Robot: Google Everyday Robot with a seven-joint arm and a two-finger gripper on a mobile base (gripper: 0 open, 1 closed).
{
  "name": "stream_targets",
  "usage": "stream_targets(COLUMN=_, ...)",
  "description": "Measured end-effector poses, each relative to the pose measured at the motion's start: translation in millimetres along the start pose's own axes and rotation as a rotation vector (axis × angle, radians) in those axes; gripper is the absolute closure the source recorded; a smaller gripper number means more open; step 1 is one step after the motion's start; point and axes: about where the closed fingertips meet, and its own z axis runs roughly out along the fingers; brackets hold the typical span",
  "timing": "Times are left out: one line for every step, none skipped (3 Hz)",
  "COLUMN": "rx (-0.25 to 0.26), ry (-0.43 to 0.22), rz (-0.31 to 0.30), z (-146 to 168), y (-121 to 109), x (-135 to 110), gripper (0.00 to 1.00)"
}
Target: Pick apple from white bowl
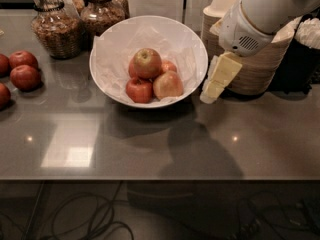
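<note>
The apple (146,63), yellow-green on top with a red blush, lies uppermost in the white bowl (114,48), which is lined with crumpled white paper. Under it are a smaller red apple (139,90), a paler peach-coloured apple (168,85) and a part-hidden one behind. My gripper (219,80), pale yellow, hangs from the white arm (265,14) just outside the bowl's right rim. It tilts down and to the left, is apart from the apple and holds nothing.
Two glass jars (55,31) (102,11) stand behind the bowl at the left. Four red apples (25,69) lie on the grey table (150,144) at the far left. Stacked beige paper bowls (260,66) and a dark container (300,59) stand right behind the gripper.
</note>
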Motion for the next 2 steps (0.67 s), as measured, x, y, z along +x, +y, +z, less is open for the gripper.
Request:
stream_targets(rx=-0.021, ry=-0.139, rz=-0.007, z=20, y=-13, x=-38, gripper=0.0)
stream_targets(rx=-0.014, ry=-0.211, rz=-0.032, z=33, y=-20, x=-64, gripper=0.0)
